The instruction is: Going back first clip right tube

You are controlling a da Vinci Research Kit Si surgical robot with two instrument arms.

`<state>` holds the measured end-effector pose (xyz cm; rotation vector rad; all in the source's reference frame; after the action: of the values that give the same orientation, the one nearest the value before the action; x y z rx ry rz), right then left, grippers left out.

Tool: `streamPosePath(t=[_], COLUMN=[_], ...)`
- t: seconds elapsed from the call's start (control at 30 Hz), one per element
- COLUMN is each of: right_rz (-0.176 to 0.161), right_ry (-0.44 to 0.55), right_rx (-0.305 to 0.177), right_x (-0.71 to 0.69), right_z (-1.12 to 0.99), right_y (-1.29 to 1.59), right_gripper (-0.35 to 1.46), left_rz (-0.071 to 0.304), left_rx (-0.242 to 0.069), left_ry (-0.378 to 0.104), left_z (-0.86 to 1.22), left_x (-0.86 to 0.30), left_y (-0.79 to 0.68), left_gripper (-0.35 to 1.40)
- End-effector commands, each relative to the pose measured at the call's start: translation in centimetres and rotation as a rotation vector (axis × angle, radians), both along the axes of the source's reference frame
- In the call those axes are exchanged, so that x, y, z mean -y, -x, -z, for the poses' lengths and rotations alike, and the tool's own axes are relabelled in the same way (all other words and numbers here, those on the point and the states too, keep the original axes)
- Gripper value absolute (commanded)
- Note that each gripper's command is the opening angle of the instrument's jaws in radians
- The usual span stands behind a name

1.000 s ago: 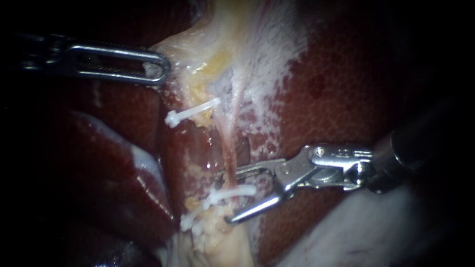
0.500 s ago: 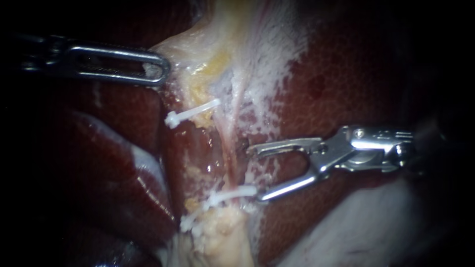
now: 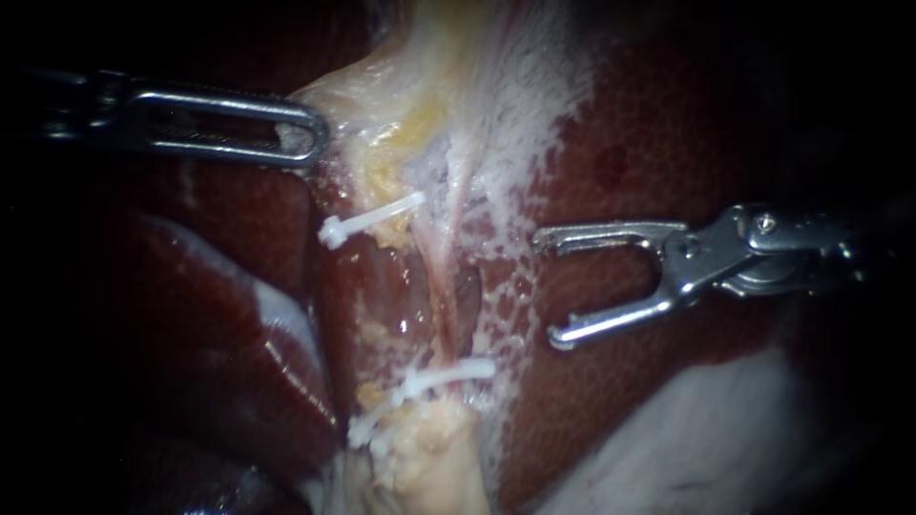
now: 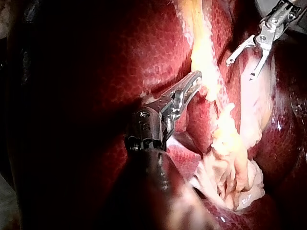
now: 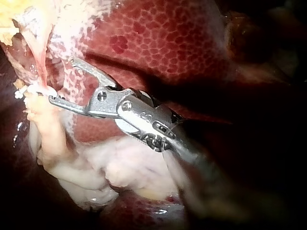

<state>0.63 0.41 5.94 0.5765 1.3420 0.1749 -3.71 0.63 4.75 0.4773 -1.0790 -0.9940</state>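
Two: left instrument (image 3: 303, 135), right instrument (image 3: 546, 288). At least three white clips (image 3: 372, 217).

Left instrument (image 3: 307, 133) at tissue (image 3: 372, 86), left of tube (image 3: 441, 286); right instrument (image 3: 547, 288) right of tube, apart.

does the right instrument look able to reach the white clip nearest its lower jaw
Probably yes: the right instrument stands open over bare liver, gripping nothing, and nothing lies between it and the white clip.

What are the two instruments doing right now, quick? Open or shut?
Left instrument: jaws shut on the edge of the pale tissue.
Right instrument: jaws open, holding nothing.
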Motion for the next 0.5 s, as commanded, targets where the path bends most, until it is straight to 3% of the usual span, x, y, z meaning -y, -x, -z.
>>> streamPosePath(t=[0.03, 0.3, 0.5], right_rz=[0.0, 0.003, 0.006], right_ry=[-0.001, 0.0, -0.001], right_rx=[0.0, -0.001, -0.003], right_x=[0.0, 0.07, 0.1], right_z=[0.01, 0.06, 0.09], right_y=[0.01, 0.04, 0.04], right_gripper=[0.6, 0.6, 0.6], left_rz=[0.0, -0.002, -0.016], left_rx=[0.0, 0.001, 0.011], left_ry=[0.0, 0.002, 0.012], left_z=[0.0, -0.08, -0.29], left_x=[0.0, 0.0, 0.04], left_y=[0.01, 0.02, 0.09], left_gripper=[-0.35, -0.35, -0.35])
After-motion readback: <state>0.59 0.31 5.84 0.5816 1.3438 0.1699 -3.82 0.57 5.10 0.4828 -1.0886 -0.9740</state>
